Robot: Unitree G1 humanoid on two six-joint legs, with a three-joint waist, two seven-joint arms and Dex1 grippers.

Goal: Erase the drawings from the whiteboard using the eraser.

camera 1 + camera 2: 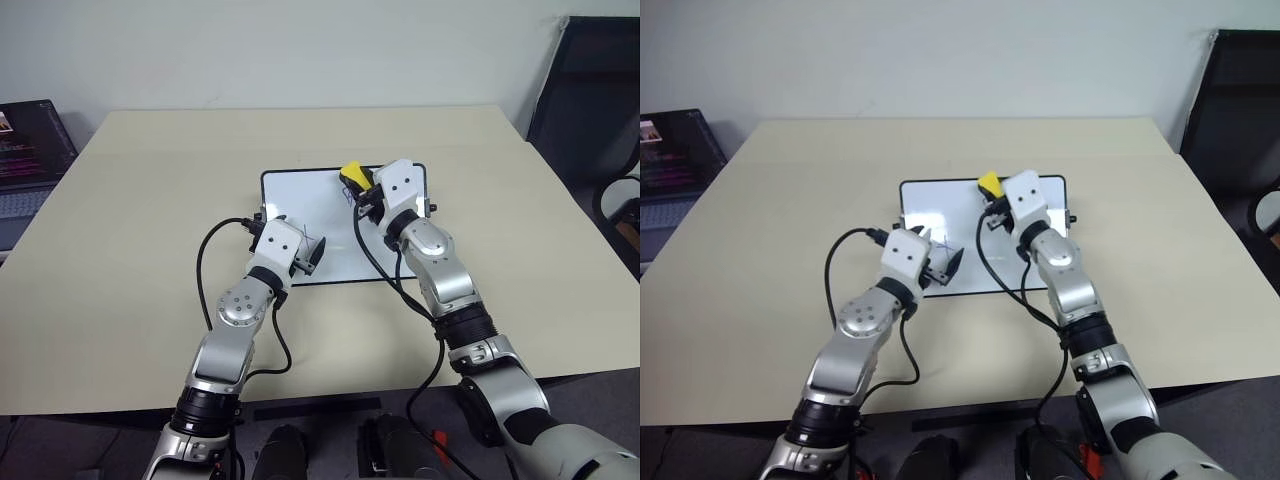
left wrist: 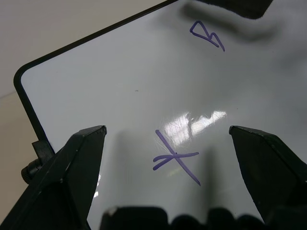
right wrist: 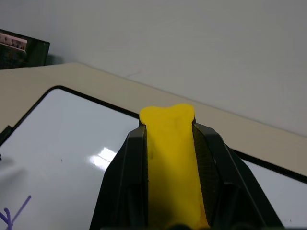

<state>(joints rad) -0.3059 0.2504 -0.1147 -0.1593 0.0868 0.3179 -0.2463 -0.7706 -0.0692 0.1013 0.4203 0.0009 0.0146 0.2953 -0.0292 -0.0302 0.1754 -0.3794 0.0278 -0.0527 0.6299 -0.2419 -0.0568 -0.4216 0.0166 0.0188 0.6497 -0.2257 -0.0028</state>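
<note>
The whiteboard (image 1: 310, 205) lies flat in the middle of the table. The drawings are thin purple marks on it: an x-like cross (image 2: 176, 158) and a triangle-like loop (image 2: 207, 36) farther along the board. My left gripper (image 2: 168, 132) hovers open low over the board's near left part, with the cross between its fingers (image 2: 81, 163). My right gripper (image 1: 357, 188) is shut on the yellow eraser (image 3: 170, 158) and holds it above the board's far edge. The eraser's tip sticks out past the fingers. Another purple mark (image 3: 14, 215) shows below the eraser.
The beige table (image 1: 150, 200) has wide bare room around the board. A laptop (image 1: 25, 150) sits off the table's left side, and a black chair (image 1: 590, 100) stands at the far right. Black cables (image 1: 205, 270) loop from both wrists.
</note>
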